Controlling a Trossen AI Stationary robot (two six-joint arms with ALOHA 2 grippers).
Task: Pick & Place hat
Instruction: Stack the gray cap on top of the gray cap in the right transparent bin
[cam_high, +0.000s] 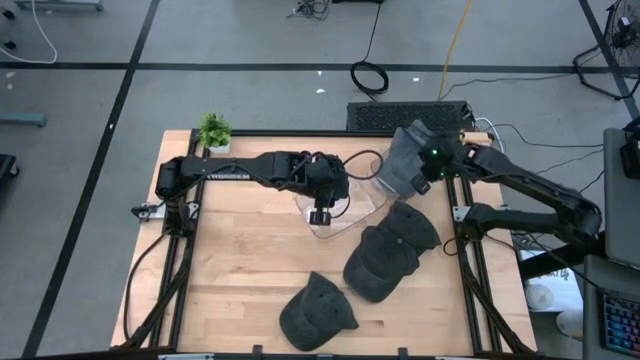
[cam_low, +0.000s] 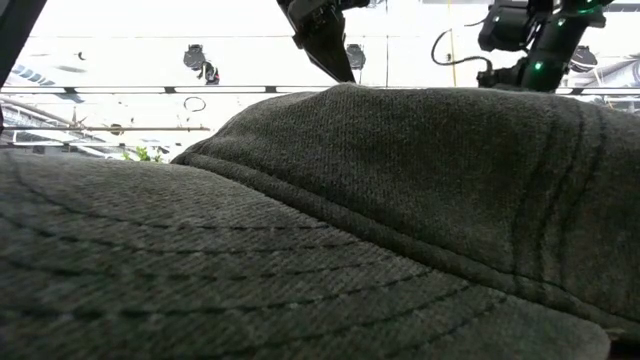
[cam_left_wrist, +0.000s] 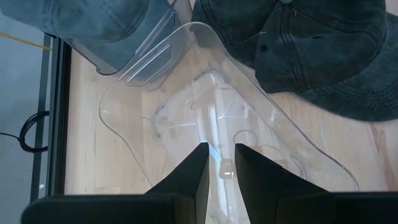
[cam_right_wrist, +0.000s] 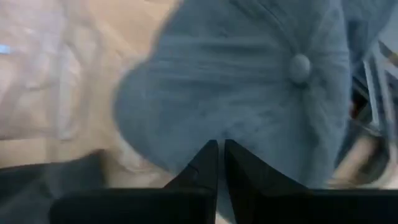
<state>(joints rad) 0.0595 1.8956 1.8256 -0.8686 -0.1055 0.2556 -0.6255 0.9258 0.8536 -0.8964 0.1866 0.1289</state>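
Grey-blue cap (cam_high: 402, 160) sits directly under the right tool (cam_high: 428, 165), whose fingers are closed together just above its crown. Left tool (cam_high: 319, 215) hovers part open above a clear plastic stand (cam_high: 340, 210). In front of it lie two dark caps (cam_high: 388, 255) on the wooden table (cam_high: 240, 280); a third (cam_high: 315, 315) lies nearer.

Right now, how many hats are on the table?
4: a grey hat at the right pincer, two dark hats stacked, one at the front edge.
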